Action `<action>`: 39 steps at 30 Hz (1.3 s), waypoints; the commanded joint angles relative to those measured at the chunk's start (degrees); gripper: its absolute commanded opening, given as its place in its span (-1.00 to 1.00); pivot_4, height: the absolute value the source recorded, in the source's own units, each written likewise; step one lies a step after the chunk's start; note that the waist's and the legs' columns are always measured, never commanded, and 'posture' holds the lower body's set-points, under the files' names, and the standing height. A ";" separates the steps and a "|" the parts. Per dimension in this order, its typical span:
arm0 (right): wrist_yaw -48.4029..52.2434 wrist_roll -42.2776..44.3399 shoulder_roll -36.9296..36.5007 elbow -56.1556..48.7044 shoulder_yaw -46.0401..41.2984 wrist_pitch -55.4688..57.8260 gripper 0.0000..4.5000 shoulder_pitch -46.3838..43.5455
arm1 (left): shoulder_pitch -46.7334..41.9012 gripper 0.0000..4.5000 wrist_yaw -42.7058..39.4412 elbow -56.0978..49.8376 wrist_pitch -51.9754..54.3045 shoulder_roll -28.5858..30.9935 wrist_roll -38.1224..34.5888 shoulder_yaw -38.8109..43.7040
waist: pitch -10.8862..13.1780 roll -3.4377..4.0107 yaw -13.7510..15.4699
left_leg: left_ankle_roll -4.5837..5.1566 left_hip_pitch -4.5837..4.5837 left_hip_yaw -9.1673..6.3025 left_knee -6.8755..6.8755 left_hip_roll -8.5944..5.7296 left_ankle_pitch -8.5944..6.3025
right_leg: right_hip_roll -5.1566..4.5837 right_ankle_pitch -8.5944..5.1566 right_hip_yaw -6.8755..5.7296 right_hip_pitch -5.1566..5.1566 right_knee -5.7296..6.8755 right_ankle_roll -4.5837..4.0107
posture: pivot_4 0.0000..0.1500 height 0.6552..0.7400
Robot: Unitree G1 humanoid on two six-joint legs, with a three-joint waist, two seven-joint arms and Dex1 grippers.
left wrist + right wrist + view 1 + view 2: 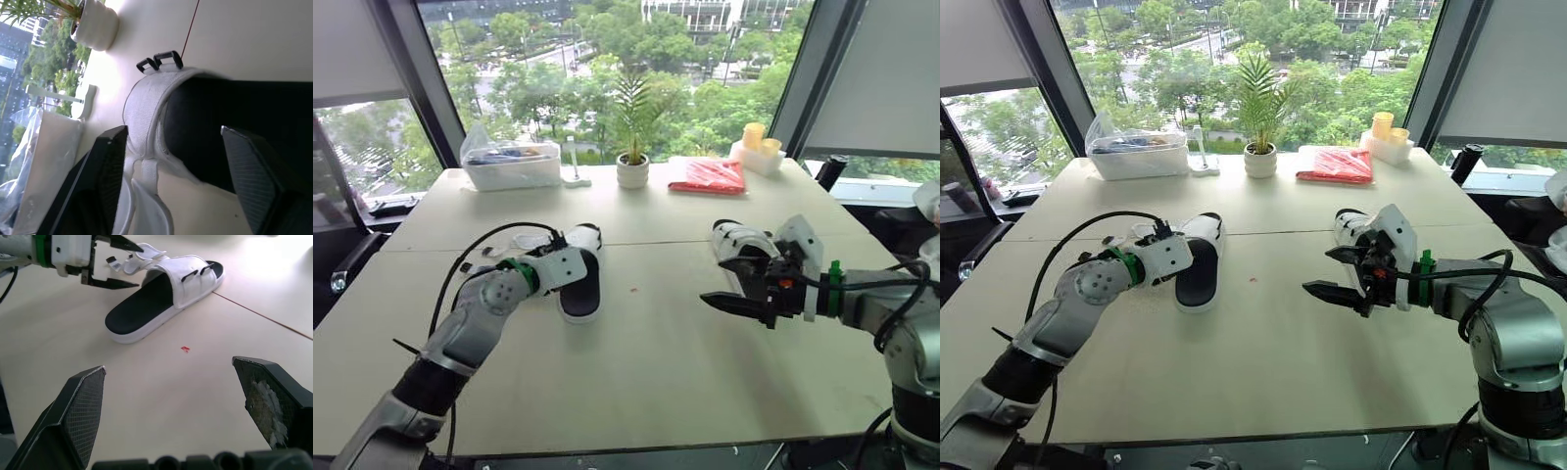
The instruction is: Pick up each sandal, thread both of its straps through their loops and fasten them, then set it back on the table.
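1. Left gripper (139,266): released, jaws spread beside the loose straps of the black-soled sandal (579,291). Judged to be lined up to take hold for threading. The sandal lies flat on the bench (656,377).
2. Right gripper (1317,271): released, hovering above the bench, with the second sandal (736,238) resting just behind it.
3. Plastic tub (512,164), potted plant (632,168) and red packet (710,177) stand along the far edge, well apart. Nothing obstructs either reach.
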 commanded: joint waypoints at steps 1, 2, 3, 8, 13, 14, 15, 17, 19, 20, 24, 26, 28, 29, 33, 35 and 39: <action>-3.33 3.70 0.11 -2.27 -0.79 0.20 1.00 -1.07 | -4.75 0.96 2.49 4.56 -0.57 -1.82 4.84 -1.68 | 0.00 0.00 0.08 | 0.00 -0.11 -0.01 0.02 -0.01 0.00 | 0.00 0.01 -0.01 -0.09 0.00 0.01 | 1.00 1.00; -4.04 4.39 0.02 -2.24 -0.56 0.15 1.00 -1.04 | -5.75 0.96 3.09 6.49 -0.82 -2.70 5.38 -2.06 | 0.00 0.00 0.07 | 0.01 -0.19 -0.01 0.05 -0.03 0.01 | -0.01 0.05 -0.01 -0.14 0.00 0.07 | 1.00 1.00; -4.78 5.14 -0.02 -2.17 -0.40 0.09 1.00 -1.07 | -6.67 0.96 3.41 8.50 -1.29 -3.44 5.96 -2.51 | 0.00 -0.01 -0.07 | 0.01 -0.21 -0.01 0.05 -0.04 0.00 | -0.02 0.06 -0.01 -0.16 0.00 0.09 | 1.00 1.00; -8.26 7.41 -0.38 -1.99 0.59 -1.06 1.00 -0.82 | -14.04 0.96 8.90 24.96 -5.87 -7.92 9.98 -5.62 | 0.01 -0.03 -0.20 | 0.03 -0.39 0.00 0.09 -0.06 0.00 | -0.02 0.07 -0.02 -0.32 0.02 0.12 | 1.00 1.00; -11.25 8.30 -0.83 -1.92 1.54 -2.50 1.00 -0.02 | -21.38 0.96 15.39 43.52 -10.95 -12.19 12.42 -7.76 | 0.03 -0.07 -0.24 | 0.04 -0.46 0.00 0.14 -0.06 0.00 | -0.01 0.09 -0.04 -0.38 0.05 0.15 | 1.00 1.00; -11.82 8.43 -0.84 -1.98 1.66 -2.73 1.00 0.15 | -23.01 0.96 17.13 47.61 -12.06 -13.25 12.60 -7.97 | 0.03 -0.08 -0.22 | 0.04 -0.47 -0.01 0.15 -0.06 0.00 | -0.01 0.09 -0.04 -0.38 0.06 0.15 | 1.00 1.00; -12.37 8.49 -0.91 -2.02 1.76 -3.05 1.00 0.34 | -24.72 0.96 19.48 51.82 -13.23 -14.48 12.66 -8.00 | 0.02 -0.09 -0.18 | 0.04 -0.48 -0.01 0.17 -0.07 0.01 | -0.01 0.10 -0.05 -0.38 0.07 0.17 | 1.00 1.00; -13.36 8.81 -1.03 -2.12 1.84 -3.55 1.00 0.70 | -27.24 0.86 22.69 58.22 -15.41 -16.31 12.81 -8.27 | 0.03 -0.13 -0.18 | 0.04 -0.48 -0.01 0.24 -0.09 0.01 | -0.01 0.14 -0.05 -0.36 0.09 0.24 | 1.00 1.00; -14.11 9.11 -1.20 -2.28 1.95 -3.97 1.00 1.14 | -29.00 0.59 25.08 62.83 -17.21 -17.70 12.84 -8.32 | 0.04 -0.14 -0.24 | 0.06 -0.50 0.00 0.32 -0.10 0.00 | -0.01 0.16 -0.05 -0.35 0.10 0.27 | 1.00 1.00; -14.43 9.17 -1.32 -2.36 2.06 -4.20 1.00 1.36 | -29.64 0.34 25.84 64.65 -17.99 -18.28 12.86 -8.33 | 0.05 -0.16 -0.29 | 0.08 -0.51 0.00 0.34 -0.11 -0.02 | -0.01 0.16 -0.05 -0.35 0.11 0.28 | 1.00 1.00; -15.53 9.33 -1.79 -2.46 2.28 -4.95 1.00 1.96 | -30.96 -0.50 27.93 68.73 -20.51 -19.67 12.97 -8.28 | 0.05 -0.16 -0.24 | 0.11 -0.53 0.01 0.43 -0.11 -0.03 | 0.00 0.16 -0.06 -0.37 0.19 0.29 | 1.00 1.00; -15.87 9.44 -2.13 -2.43 2.39 -5.37 1.00 2.17 | -31.22 -0.95 28.59 69.49 -21.42 -19.91 12.79 -8.11 | 0.04 -0.16 -0.16 | 0.11 -0.53 0.00 0.54 -0.11 -0.04 | 0.00 0.17 -0.05 -0.33 0.24 0.30 | 1.00 1.00; -16.11 9.66 -2.54 -2.23 2.56 -5.81 1.00 2.29 | -31.33 -0.99 28.92 69.60 -22.70 -20.05 12.28 -7.73 | 0.05 -0.16 -0.11 | 0.17 -0.53 0.00 0.66 -0.12 -0.07 | -0.01 0.20 -0.06 -0.27 0.24 0.34 | 1.00 1.00; -16.21 9.77 -2.76 -2.11 2.66 -6.02 1.00 2.31 | -31.37 -0.99 29.11 69.37 -23.61 -20.07 12.04 -7.56 | 0.05 -0.16 -0.11 | 0.22 -0.53 0.00 0.74 -0.12 -0.11 | -0.01 0.20 -0.06 -0.24 0.24 0.35 | 1.00 1.00; -16.31 9.74 -3.78 -0.89 2.91 -7.40 1.00 1.93 | -31.34 -0.99 27.20 65.41 -35.28 -18.86 11.00 -7.75 | 0.05 -0.17 -0.08 | 0.29 -0.60 0.00 0.86 -0.15 -0.15 | -0.03 0.22 -0.06 -0.23 0.24 0.40 | 1.00 1.00; -16.05 9.48 -4.49 0.32 2.78 -8.36 1.00 1.57 | -30.83 -0.99 21.70 62.31 -46.00 -17.59 8.70 -7.63 | 0.07 -0.19 -0.06 | 0.29 -0.65 0.00 0.87 -0.16 -0.16 | -0.04 0.22 -0.05 -0.27 0.23 0.40 | 1.00 1.00; -15.53 8.00 -6.80 3.82 2.29 -11.81 1.00 1.16 | -30.77 -0.99 11.57 58.74 -70.65 -13.81 5.73 -10.35 | 0.08 -0.22 -0.18 | 0.26 -0.82 0.04 0.90 -0.19 -0.15 | -0.12 0.23 -0.05 -0.39 0.16 0.40 | 1.00 1.00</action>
